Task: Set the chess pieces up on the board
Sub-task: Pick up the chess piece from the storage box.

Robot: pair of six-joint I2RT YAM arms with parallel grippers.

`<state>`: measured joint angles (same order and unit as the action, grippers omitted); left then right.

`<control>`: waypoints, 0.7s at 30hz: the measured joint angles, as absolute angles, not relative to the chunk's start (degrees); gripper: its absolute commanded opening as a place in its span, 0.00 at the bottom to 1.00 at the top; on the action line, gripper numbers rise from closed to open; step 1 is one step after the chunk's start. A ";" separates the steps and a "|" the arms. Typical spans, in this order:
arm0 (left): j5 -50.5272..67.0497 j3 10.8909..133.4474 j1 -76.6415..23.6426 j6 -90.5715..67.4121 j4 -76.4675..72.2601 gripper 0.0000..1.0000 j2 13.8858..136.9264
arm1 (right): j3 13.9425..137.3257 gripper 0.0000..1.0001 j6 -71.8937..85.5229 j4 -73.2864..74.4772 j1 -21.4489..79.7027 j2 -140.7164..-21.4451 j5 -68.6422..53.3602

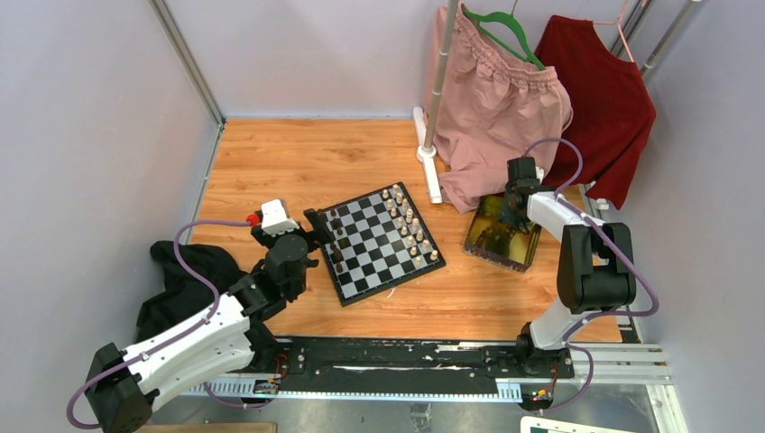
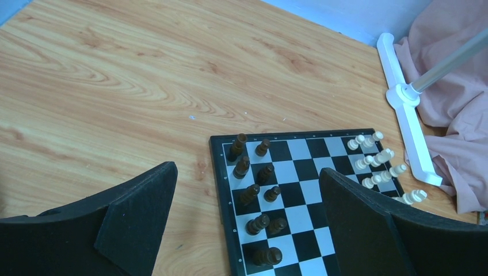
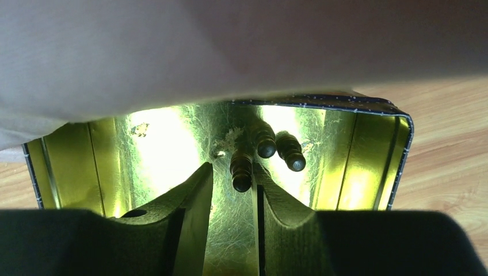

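The chessboard (image 1: 383, 245) lies at the table's middle. Several dark pieces (image 2: 256, 190) stand in two columns along its left side, and they also show in the top view (image 1: 336, 242). My left gripper (image 1: 321, 238) hovers over that side of the board (image 2: 299, 172), open and empty (image 2: 247, 192), its fingers (image 2: 138, 213) wide apart. My right gripper (image 1: 511, 219) reaches down into the gold tray (image 3: 144, 149). It is closing (image 3: 233, 172), with one of three dark pieces (image 3: 241, 170) lying between its fingertips against the right finger (image 3: 276, 207).
Cream-white pieces (image 1: 410, 225) fill the board's right side. A clothes rack's white base (image 1: 426, 158) with a pink garment (image 1: 492, 126) stands behind the tray (image 1: 501, 236); the garment overhangs it. A red garment (image 1: 600, 99) hangs at the right. A black cloth (image 1: 185, 275) lies at the left.
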<state>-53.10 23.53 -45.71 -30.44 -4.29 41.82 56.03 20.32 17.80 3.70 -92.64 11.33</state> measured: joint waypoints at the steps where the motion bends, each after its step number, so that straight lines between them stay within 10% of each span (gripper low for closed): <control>1: -53.10 23.51 -45.71 -30.44 -4.36 1.00 41.82 | 56.03 0.29 20.36 17.63 3.64 -92.86 11.29; 9: -53.10 22.76 -45.71 -30.44 -4.67 1.00 41.80 | 56.03 0.02 20.84 17.45 3.42 -93.43 10.48; 21: -53.17 22.57 -45.71 -30.48 -4.45 1.00 38.87 | 54.68 0.00 20.95 17.58 4.03 -87.90 8.82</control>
